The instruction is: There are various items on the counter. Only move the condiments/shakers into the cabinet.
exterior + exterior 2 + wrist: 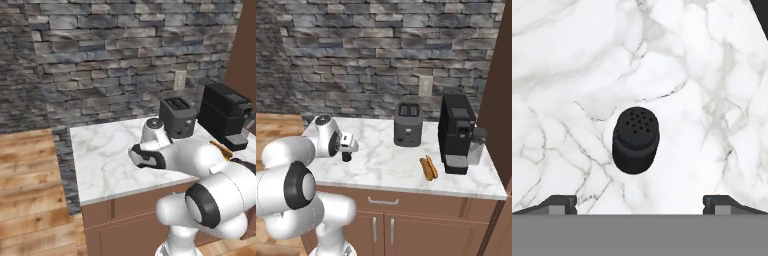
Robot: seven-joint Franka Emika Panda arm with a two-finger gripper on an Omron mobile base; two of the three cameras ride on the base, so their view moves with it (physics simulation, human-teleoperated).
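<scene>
On the white marble counter [572, 60] the black shaker [635, 140] stands upright, seemingly straight below the gripper [640, 202]; its jaws are spread wide, empty, flanking it.

A rough stone wall [371, 55] in grey and brownish blocks fills the back of the room, laid in uneven courses with dark joints. A pale outlet plate [425, 87] is set into it low down. In the left base view the stonework continues below the worktop level as a short return running down to the floor. The floor [27, 190] is warm wooden planking with visible grain, laid in long boards. A tall brown wooden panel [497, 110] rises along the right edge, probably the side of a tall unit, though too little of it shows to be sure. The light is even and soft, with faint shadows.
</scene>
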